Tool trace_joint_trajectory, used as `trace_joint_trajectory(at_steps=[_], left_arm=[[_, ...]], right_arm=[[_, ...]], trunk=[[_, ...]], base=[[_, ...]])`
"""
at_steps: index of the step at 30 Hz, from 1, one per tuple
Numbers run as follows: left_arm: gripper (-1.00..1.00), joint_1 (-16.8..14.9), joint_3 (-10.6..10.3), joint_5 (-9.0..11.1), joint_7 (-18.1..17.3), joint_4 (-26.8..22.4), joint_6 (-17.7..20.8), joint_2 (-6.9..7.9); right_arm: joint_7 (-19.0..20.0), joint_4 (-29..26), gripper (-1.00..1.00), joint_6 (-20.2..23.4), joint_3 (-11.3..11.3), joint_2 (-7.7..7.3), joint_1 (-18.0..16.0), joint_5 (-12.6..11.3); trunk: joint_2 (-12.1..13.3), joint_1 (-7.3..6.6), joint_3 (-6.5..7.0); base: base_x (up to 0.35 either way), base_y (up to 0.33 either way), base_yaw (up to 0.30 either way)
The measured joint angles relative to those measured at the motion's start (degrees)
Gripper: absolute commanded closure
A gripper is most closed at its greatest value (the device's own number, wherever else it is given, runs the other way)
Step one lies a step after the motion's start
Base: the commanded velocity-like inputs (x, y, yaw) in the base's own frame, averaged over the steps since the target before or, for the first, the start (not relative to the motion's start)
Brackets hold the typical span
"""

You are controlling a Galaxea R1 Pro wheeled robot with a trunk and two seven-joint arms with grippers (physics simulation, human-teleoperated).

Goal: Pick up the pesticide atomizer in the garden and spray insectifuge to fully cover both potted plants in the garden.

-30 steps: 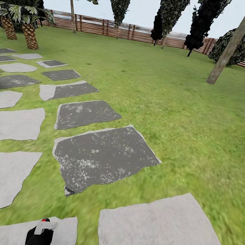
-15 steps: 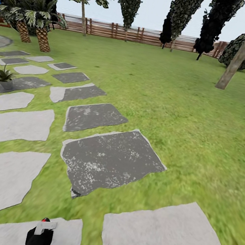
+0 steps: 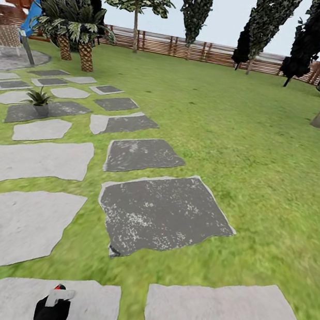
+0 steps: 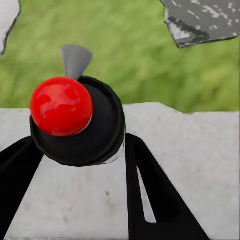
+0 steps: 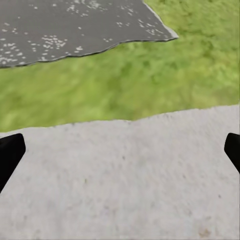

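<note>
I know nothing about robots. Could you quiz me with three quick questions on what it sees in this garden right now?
1. True or false: the right gripper is holding something between its fingers.
2. The small spiky potted plant at the left of the head view stands on: A) bare lawn, B) a dark stepping stone, C) the wooden fence.
3. Fill in: the shiny ball in the left wrist view is coloured ____.

Key: 1 false, as its fingers are spread wide over a pale stone with nothing between them; 2 B; 3 red.
</note>
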Motion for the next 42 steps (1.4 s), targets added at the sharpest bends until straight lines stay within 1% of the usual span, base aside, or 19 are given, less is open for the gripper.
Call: trace_joint_trajectory(at_steps=[10,15,16,19,35,42], left_arm=[[1.0,0.0,0.0,-0.02,0.0,0.0,0.0,-0.04],[1.0,0.0,0.0,-0.02,0.0,0.0,0.0,-0.12],[1.0,0.0,0.01,0.01,0.0,0.0,0.06,-0.06],[1.0,0.0,0.02,-0.02,0.0,0.0,0.08,-0.11],[1.0,0.0,0.0,-0.02,0.0,-0.05,0.09,-0.23],[1.0,0.0,0.02,-0.02,0.0,-0.03,0.08,-0.3]], right_arm=[[0.03,0.0,-1.0,-0.01,0.08,-0.03,0.0,0.28],[0.18,0.05,-1.0,-0.06,0.09,0.03,0.0,2.81],[0.14,0.07,-1.0,-0.05,0.09,0.05,0.0,3.6],[0.1,0.08,-1.0,-0.05,0.07,0.06,0.0,3.92],[-0.03,0.08,-1.0,-0.11,0.0,0.06,0.0,3.96],[-0.01,0.09,-1.0,-0.13,0.0,0.06,0.0,4.01]], trunk=[[0.0,0.0,0.32],[0.0,0.0,0.51],[0.0,0.0,0.56],[0.0,0.0,0.73],[0.0,0.0,1.73],[0.0,-0.03,2.17]], base=[[0.0,0.0,0.267],[0.0,0.0,0.26],[0.0,0.0,0.238],[0.0,0.0,0.226],[0.004,0.0,0.212],[0.215,0.084,0.21]])
